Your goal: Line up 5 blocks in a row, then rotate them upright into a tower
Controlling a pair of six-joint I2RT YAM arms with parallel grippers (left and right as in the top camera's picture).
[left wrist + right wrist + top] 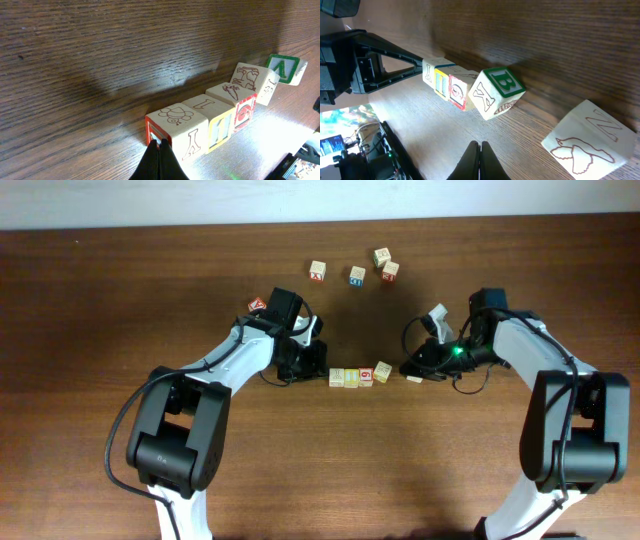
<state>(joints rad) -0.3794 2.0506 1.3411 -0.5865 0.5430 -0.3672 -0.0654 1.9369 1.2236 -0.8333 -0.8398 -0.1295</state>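
Ten cubes on the table (100, 300): five in the row (351, 377), five loose. Reference is the blue-marked cube (357, 275).

Loose, left to right:
- One red-marked cube (257, 305), well left of the blue-marked cube and nearer the arm bases, tight against the left arm (240, 350). Can't tell if they touch.
- One red-lettered cube (318, 271), just left of the blue-marked cube.
- The blue-marked cube itself.
- A pair of cubes (390, 271) just to its right, touching each other.

The row sits straight below the blue-marked cube, toward the arm bases. Left to right:
- The bug block (175, 117), I block (207, 106) and carrot block (231, 92) are flush, face to face.
- The fourth block (252, 80) is twisted off the line, right beside the carrot block.
- The fifth block (285, 67) stands apart, further right.

Left arm: elbow bent, forearm reaching right toward the row's left end. The left gripper (159, 146) is clenched, fingers pressed together, grasping nothing. Its tips are right at the bug block's red-framed side face.

Right arm (520, 345): elbow bent, reaching left, green light (457, 352) on at the wrist. The right gripper (480, 146) is clamped closed and empty. It is low over the table, aimed at the gap between the fourth and fifth blocks and touching neither.
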